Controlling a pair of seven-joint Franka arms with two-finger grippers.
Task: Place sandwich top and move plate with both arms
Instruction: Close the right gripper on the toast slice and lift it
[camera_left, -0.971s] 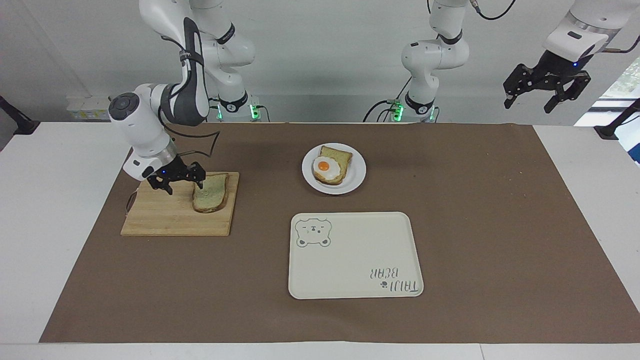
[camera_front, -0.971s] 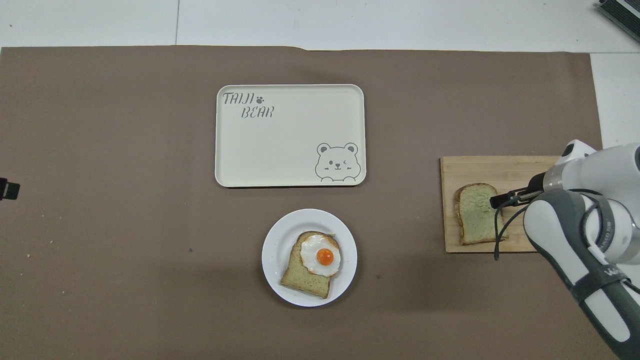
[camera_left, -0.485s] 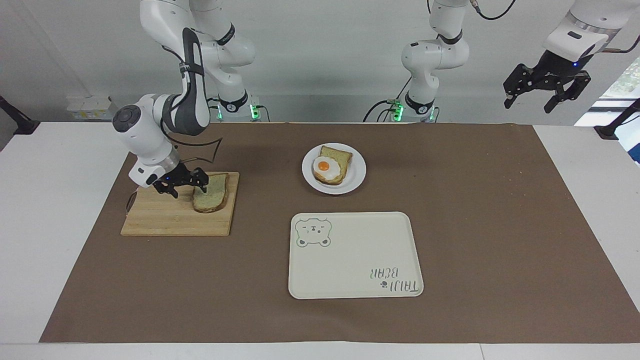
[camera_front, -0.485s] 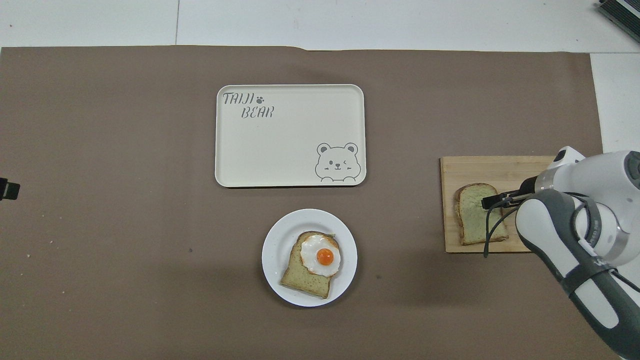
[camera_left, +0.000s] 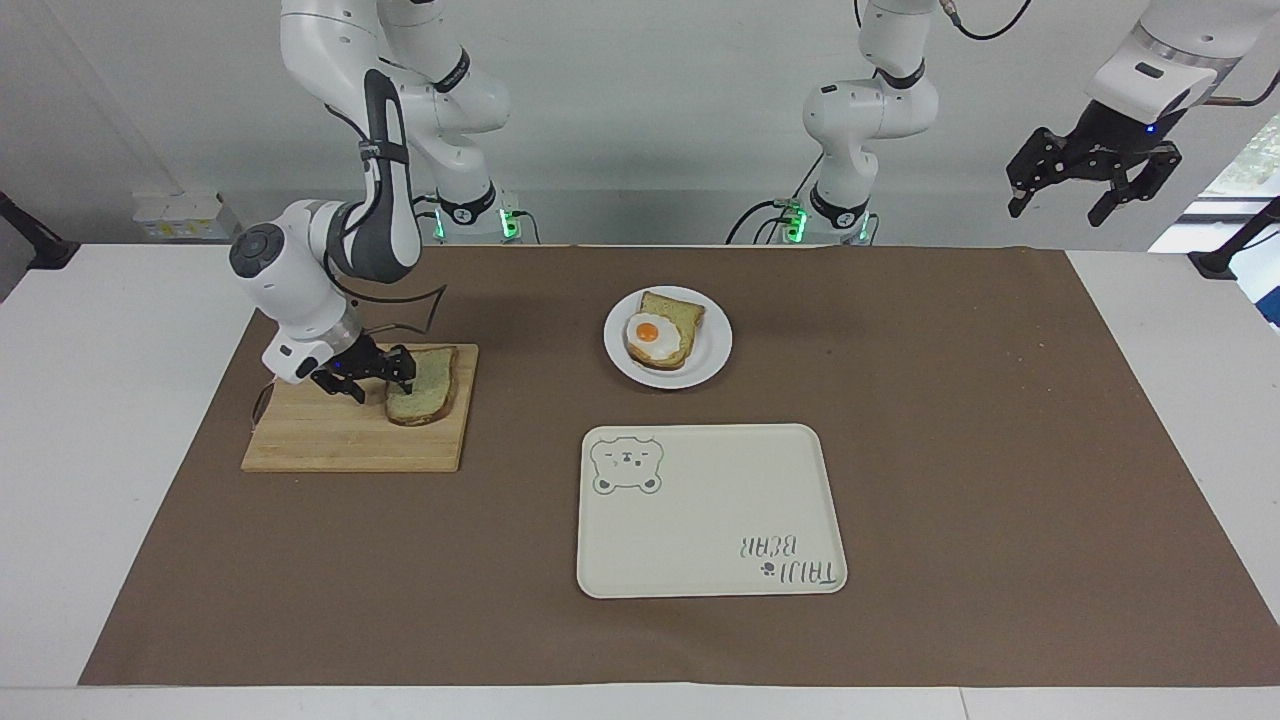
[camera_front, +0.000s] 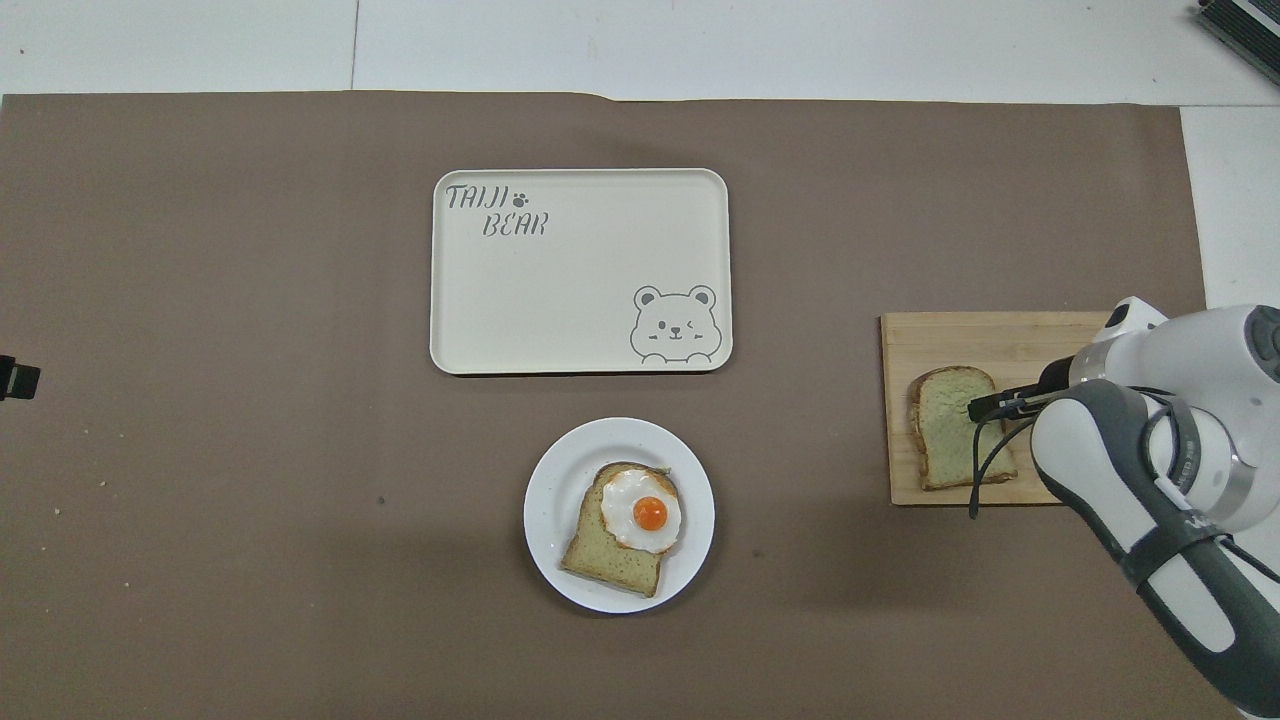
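Observation:
The sandwich top (camera_left: 425, 385) lies flat on a wooden cutting board (camera_left: 330, 440) toward the right arm's end of the table; it also shows in the overhead view (camera_front: 945, 430). My right gripper (camera_left: 380, 383) is low over the board, open, with its fingers on either side of the slice's nearest crust edge. One fingertip (camera_front: 980, 408) lies over the slice. The white plate (camera_left: 712, 352) sits mid-table near the robots and holds a bread slice with a fried egg (camera_left: 658, 335). My left gripper (camera_left: 1090, 178) waits open, high above the left arm's end.
A cream rectangular tray (camera_left: 710, 520) with a bear drawing lies farther from the robots than the plate, also in the overhead view (camera_front: 570, 290). A brown mat (camera_left: 950, 450) covers the table. The right arm's forearm hangs over the board's outer end.
My right gripper has come down and moved in toward the plain slice, with its fingers now at the crust. The slice, the plate and the left arm have not moved.

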